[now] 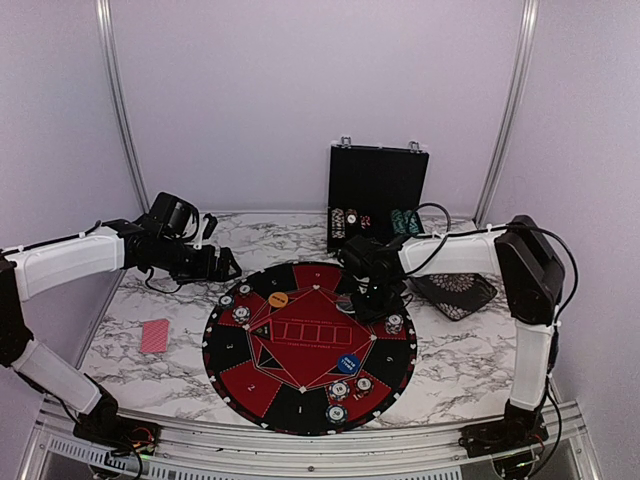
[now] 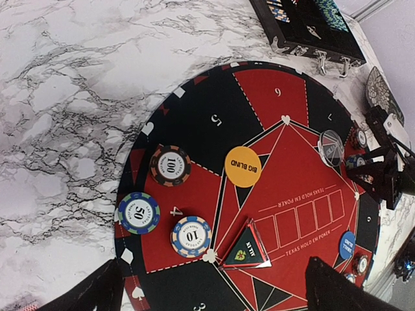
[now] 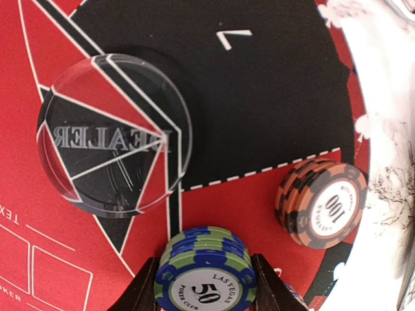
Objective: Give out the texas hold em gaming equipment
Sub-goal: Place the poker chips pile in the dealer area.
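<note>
1. The right end effector (image 3: 207,288) is partly shut. Its two fingers squeeze a little stack of blue-and-green 50 chips (image 3: 206,262) from both sides, so none slip out.
2. It holds them low over the round mat (image 3: 272,97) by the seat marked 7, near the orange-and-black 100 chips (image 3: 321,204) — probably so this seat gets its share.
3. The left end effector (image 2: 211,291) is wide open and holds nothing. It hangs over the mat's other side — out of the way.
4. The chips have striped edges and white middles. The clear dealer disc (image 3: 113,133) lies flat near them.
5. A red-backed card (image 1: 155,336) lies alone on the worktop (image 1: 130,300).
</note>
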### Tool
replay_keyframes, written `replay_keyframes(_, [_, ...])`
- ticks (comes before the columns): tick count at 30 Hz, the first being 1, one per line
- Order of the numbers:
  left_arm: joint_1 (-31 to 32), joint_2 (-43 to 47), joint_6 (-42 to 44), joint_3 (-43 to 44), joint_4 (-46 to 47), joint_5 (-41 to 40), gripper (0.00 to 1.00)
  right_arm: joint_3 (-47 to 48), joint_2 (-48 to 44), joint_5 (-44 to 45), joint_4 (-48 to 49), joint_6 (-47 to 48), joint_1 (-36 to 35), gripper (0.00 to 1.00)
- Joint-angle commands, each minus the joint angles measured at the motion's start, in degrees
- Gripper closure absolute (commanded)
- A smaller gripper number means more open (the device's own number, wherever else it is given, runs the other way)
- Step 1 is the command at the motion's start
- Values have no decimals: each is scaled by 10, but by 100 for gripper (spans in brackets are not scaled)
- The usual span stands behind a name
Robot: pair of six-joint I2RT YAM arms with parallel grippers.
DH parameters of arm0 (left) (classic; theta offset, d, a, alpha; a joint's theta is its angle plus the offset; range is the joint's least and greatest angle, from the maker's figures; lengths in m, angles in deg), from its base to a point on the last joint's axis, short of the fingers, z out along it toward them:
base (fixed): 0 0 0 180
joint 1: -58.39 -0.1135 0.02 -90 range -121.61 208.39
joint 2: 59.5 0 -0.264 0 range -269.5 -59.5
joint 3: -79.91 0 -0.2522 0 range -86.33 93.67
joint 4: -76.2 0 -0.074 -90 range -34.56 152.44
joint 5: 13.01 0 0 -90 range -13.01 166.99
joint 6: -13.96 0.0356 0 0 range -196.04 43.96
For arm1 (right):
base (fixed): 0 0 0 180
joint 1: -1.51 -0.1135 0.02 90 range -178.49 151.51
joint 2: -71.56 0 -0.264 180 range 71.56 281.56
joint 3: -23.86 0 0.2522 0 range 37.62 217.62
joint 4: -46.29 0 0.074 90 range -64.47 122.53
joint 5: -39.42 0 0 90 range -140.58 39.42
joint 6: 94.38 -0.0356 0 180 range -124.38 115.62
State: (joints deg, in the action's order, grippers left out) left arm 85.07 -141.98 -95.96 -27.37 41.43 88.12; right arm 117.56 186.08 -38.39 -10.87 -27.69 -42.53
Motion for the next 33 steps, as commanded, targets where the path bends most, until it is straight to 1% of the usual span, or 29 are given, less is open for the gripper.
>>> replay_keyframes(1, [-3,-7,8,-3,7,8,1,2,-20,12,8,10,8,90])
replay_keyframes(13, [-3,-9,6,-4,6,9,1,7,-20,14,7,14,11,84])
replay_keyframes(23, [-3,-10,6,-3,7,12,1,16,-22,18,1,19,13,75])
replay_keyframes(33, [-2,-10,5,-4,7,14,1,26,-15,22,-2,24,13,72])
